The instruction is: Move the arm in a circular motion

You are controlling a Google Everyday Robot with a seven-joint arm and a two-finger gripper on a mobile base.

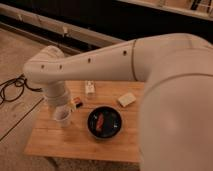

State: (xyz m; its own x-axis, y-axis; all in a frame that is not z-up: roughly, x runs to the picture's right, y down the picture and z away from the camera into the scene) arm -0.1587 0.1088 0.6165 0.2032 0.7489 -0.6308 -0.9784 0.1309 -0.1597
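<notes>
The cream-white arm (115, 60) fills the right side of the camera view and stretches left across the picture above the wooden table (50, 137). It bends at an elbow (42, 67) at the left, and a short wrist segment (56, 95) points down toward the table. The gripper (61, 106) sits at the wrist's lower end, directly over a white cup (63, 119) standing on the table's left part.
A black bowl (105, 123) holding a red item sits mid-table. A pale block (126, 99), a small white object (89, 88) and a small dark item (76, 102) lie toward the back. Black cables (10, 87) run on the floor at the left.
</notes>
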